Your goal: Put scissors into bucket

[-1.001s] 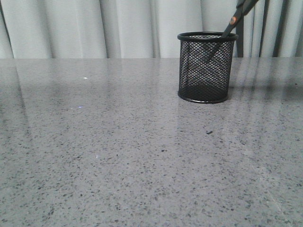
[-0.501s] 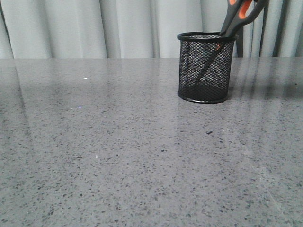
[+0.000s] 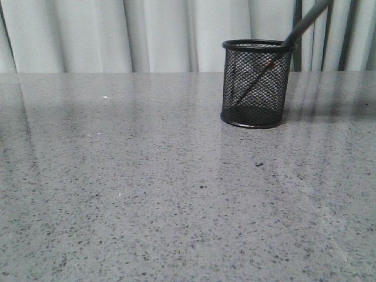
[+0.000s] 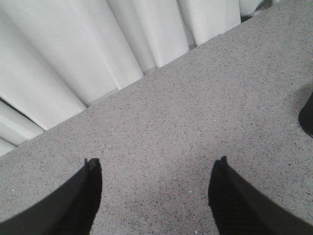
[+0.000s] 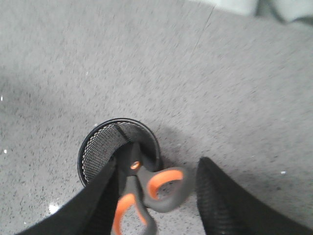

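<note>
Scissors (image 3: 305, 23) handles beyond frame top

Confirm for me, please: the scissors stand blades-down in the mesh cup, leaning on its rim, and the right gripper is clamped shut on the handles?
Not quite. The scissors do stand blades-down in the mesh cup, leaning on its rim, but the right gripper is open: the right wrist view shows its fingers spread either side of the handles, with a clear gap on one side.
</note>
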Available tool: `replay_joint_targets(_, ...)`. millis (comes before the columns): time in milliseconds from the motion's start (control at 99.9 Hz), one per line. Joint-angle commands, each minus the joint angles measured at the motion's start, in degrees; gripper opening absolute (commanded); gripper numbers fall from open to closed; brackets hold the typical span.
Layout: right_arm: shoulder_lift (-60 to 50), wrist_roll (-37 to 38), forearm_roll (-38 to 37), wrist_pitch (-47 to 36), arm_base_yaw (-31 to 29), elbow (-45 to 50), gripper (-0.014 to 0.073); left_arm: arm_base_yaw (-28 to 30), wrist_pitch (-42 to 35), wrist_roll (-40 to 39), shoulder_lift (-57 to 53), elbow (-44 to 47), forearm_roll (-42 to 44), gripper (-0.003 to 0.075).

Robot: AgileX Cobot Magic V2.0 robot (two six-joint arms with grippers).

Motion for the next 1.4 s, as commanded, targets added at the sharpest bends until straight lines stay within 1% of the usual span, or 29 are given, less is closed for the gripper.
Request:
replay_joint_targets(0,-4.3,-0.7,0.7,-3.3,-0.9,-2.1,0.0299,0.1,-3.5,-0.2,-1.4,-1.6,-0.6,0.0403)
replay_joint_targets(40,-5.3,-0.7,0.8,-3.8,-0.9,-2.1,0.0253,0.1,-3.5,-0.2,-1.4,-1.6,-0.6,0.0368)
replay_joint_targets(80,-6.1,-0.7,0.8,-4.3,-0.9,-2.0,0.0202,0.1,-3.5,-0.2,-1.4,-1.6,-0.7,0.0309)
replay_joint_targets(110,-7.1,-0.7,1.1,-5.2,-0.9,-1.5,0.0141,0.1,-3.5,-0.2,-1.4,-1.5,-0.7,0.0260)
replay_joint_targets(150,-8.3,-0.7,1.6,-7.2,-0.9,-0.3,0.0072,0.1,-3.5,-0.2,-1.4,-1.4,-0.9,0.0175)
replay_joint_targets(160,-8.7,-0.7,1.8,-7.6,-0.9,0.0,0.0043,0.1,-3.5,-0.2,-1.4,-1.4,-0.9,0.0144)
replay_joint_targets(180,-9.6,-0.7,2.0,-8.9,-0.9,0.9,0.0001,0.1,-3.4,-0.2,-1.4,-1.4,-1.0,0.0113)
replay_joint_targets(190,-9.8,-0.7,2.2,-9.3,-0.9,1.2,-0.0013,0.1,-3.4,-0.2,-1.4,-1.4,-1.0,0.0081)
replay_joint_targets(200,-10.1,-0.7,2.3,-10.2,-0.9,1.9,-0.0041,0.1,-3.4,-0.2,-1.4,-1.4,-1.2,0.0064)
replay_joint_targets(230,-11.6,-0.7,2.7,-12.2,-0.9,3.5,-0.0076,0.1,-3.4,-0.2,-1.4,-1.3,-1.5,-0.0015)
replay_joint_targets(240,-11.9,-0.7,2.8,-12.8,-0.9,4.0,-0.0074,0.1,-3.4,-0.2,-1.5,-1.3,-1.7,-0.0022)
replay_joint_targets(340,-17.0,-0.7,4.1,-22.4,-0.9,12.6,-0.0068,0.1,-6.4,-0.6,-3.2,0.8,-3.5,-0.0021)
replay_joint_targets(441,-23.1,-1.9,4.1,-32.0,-0.6,22.0,-0.0069,0.1,-13.5,-1.9,-6.8,6.2,-3.7,-0.0021)
replay_joint_targets(571,-30.5,-3.7,4.1,-43.8,-0.6,34.5,-0.0069,0.1,-27.7,-2.2,-14.2,18.8,-3.7,-0.0021)
replay_joint_targets(711,-38.0,-3.8,4.1,-52.0,-0.6,45.7,-0.0069,0.1,-44.4,-2.2,-23.7,36.0,-3.7,-0.0021)
replay_joint_targets(771,-40.9,-3.8,4.1,-53.8,-0.6,49.5,-0.0069,0.1,-51.3,-2.2,-27.7,42.9,-3.7,-0.0021)
replay_joint_targets(841,-44.0,-3.8,4.1,-55.5,-0.6,53.7,-0.0069,0.1,-57.7,-2.2,-32.6,51.0,-4.3,-0.0021)
replay_joint_targets(891,-46.0,-3.8,4.1,-56.8,-0.6,56.6,-0.0069,0.1,-61.5,-2.2,-36.2,56.9,-4.7,-0.0021)
replay_joint_targets(1031,-51.6,-3.8,4.1,-60.2,-0.6,63.7,-0.0069,0.1,-69.3,-2.2,-43.6,69.1,-5.3,-0.0021)
replay_joint_targets(1181,-56.2,-3.8,4.1,-61.1,-0.6,69.1,-0.0069,0.1,-73.2,-2.2,-48.6,77.4,-6.3,-0.0020)
replay_joint_targets(1302,-57.6,-3.8,4.1,-61.0,-0.6,71.2,-0.0069,0.1,-74.4,-2.2,-50.8,80.2,-8.5,-0.0020)
replay_joint_targets(1392,-57.6,-3.8,4.1,-61.0,-0.6,71.6,-0.0069,0.1,-76.0,-2.2,-50.9,80.8,-8.5,-0.0020)
